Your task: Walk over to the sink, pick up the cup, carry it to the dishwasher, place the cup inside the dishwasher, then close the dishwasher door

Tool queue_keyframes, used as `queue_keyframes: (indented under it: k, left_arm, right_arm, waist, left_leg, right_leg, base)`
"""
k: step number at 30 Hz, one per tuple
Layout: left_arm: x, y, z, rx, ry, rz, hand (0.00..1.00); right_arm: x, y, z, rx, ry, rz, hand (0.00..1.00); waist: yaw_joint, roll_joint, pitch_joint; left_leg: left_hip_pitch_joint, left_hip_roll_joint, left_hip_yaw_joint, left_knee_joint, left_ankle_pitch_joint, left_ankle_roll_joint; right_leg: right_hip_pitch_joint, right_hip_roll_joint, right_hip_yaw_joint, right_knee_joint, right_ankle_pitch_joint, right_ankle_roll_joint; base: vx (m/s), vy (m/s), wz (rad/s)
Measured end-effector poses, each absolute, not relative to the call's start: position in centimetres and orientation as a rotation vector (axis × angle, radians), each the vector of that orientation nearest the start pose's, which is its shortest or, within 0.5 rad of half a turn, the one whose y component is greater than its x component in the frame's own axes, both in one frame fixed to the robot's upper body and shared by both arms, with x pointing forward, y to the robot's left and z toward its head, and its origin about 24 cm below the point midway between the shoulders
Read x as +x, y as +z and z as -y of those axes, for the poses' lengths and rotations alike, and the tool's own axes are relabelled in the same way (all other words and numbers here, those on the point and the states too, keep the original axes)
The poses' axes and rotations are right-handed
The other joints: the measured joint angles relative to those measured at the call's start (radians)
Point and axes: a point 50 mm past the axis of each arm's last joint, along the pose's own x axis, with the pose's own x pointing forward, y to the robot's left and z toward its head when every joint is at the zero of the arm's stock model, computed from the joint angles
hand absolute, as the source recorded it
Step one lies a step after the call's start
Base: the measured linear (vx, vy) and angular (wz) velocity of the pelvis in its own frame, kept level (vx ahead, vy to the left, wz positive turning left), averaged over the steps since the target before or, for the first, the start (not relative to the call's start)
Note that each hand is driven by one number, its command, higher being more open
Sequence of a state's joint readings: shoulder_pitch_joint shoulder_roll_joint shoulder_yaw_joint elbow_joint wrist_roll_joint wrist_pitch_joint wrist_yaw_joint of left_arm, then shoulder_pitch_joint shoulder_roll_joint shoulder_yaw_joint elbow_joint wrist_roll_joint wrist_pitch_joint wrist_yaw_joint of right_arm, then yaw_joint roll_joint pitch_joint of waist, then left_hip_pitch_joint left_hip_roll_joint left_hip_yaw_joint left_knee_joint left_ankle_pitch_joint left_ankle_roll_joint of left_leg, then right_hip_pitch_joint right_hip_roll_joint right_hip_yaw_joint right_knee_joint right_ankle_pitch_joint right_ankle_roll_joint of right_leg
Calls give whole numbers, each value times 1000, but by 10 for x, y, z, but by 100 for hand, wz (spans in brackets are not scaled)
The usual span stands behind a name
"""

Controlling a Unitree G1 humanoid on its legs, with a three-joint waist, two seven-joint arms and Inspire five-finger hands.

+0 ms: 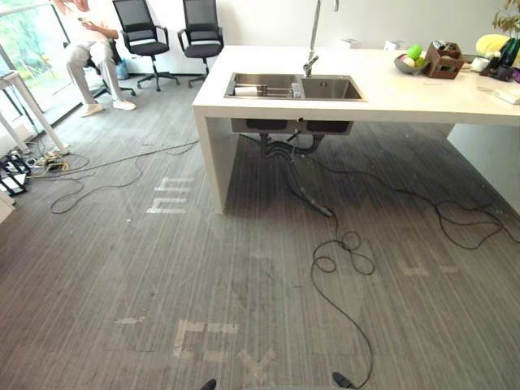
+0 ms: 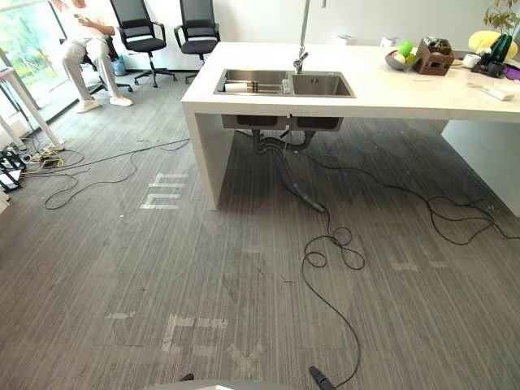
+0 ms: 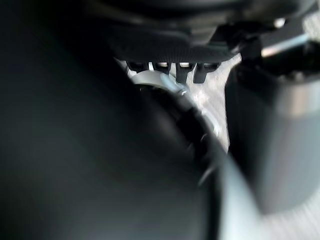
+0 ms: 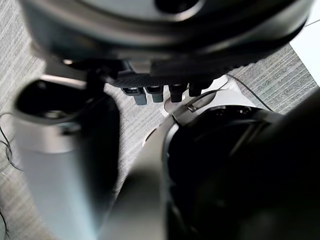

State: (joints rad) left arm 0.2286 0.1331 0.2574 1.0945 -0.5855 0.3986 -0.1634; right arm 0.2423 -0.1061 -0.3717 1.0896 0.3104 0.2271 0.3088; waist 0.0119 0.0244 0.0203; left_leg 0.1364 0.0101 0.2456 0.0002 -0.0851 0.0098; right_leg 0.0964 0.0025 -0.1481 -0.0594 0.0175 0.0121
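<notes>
Grey carpet floor (image 1: 203,268) runs to white island counter (image 1: 422,93) far ahead. Sink (image 1: 329,88) set in counter; pale cup (image 1: 258,89) apparently lying in left basin. Left hand (image 3: 167,49), right hand (image 4: 170,67) empty, fingers relaxed. Walk straight toward left basin, stop square, within reach.
</notes>
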Motion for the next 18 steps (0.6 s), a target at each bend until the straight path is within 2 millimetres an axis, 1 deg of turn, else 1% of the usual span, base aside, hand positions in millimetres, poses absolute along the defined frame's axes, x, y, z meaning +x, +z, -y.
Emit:
queue_keyframes:
  k: [1,2,4,6,7,11,14,17,18]
  left_arm:
    - [5,-172,-203,-765,511,-1413,100]
    - [7,-172,-203,-746,501,-1407,100]
    - [16,-173,-202,-659,445,-1387,100]
    - [20,-173,-203,-624,417,-1358,100]
    - [23,-172,-203,-610,408,-1341,100]
    - [28,-172,-205,-547,397,-1302,100]
    - [30,-172,-206,-486,387,-1286,100]
    - [34,-171,-209,-413,390,-1248,100]
    - [37,-170,-211,-355,404,-1214,100]
  right_arm:
    - [6,-170,212,632,-389,-1285,100]
    - [7,-170,212,607,-379,-1282,100]
    - [23,-170,214,458,-300,-1258,100]
    - [31,-169,217,353,-261,-1239,100]
    - [34,-168,217,328,-252,-1233,100]
    - [45,-167,217,282,-212,-1225,100]
    - [47,-167,217,238,-167,-1222,100]
    - [49,-167,217,235,-159,-1220,100]
    - [50,-167,216,229,-153,-1216,100]
  waist:
    - [-1,1,1]
    - [0,1,1]
    - [0,-1,2]
    - [0,-3,4]
    - [1,-4,8]
    - [0,-6,31]
    - [0,-10,34]
    - [0,-14,37]
    - [0,-16,41]
  left_leg:
    - [13,-1,-2,-14,5,-4]
    - [19,-1,-4,-21,7,-6]
    - [36,0,-8,-39,12,-13]
    - [38,1,-14,-50,18,-19]
    - [38,1,-15,-57,22,-19]
    - [39,0,-18,-70,33,-20]
    - [39,0,-26,-74,36,-19]
    - [40,-2,-34,-84,44,-16]
    - [40,-2,-37,-84,45,-15]
  right_leg:
    - [13,1,-5,-11,2,3]
    - [19,2,-8,-15,2,3]
    - [32,7,-14,-24,3,4]
    - [31,8,-20,-24,2,5]
    - [29,8,-22,-24,2,5]
    - [27,10,-26,-24,2,5]
    - [26,10,-30,-25,2,5]
    - [26,10,-38,-25,2,5]
    - [26,10,-40,-25,2,5]
  base:
    - [24,-21,6]
    - [16,-34,11]
    - [-16,-36,6]
    - [-18,-35,7]
    - [-33,-36,8]
    - [-54,-31,3]
    - [-55,-24,5]
    - [-50,-19,8]
    - [-53,-13,8]
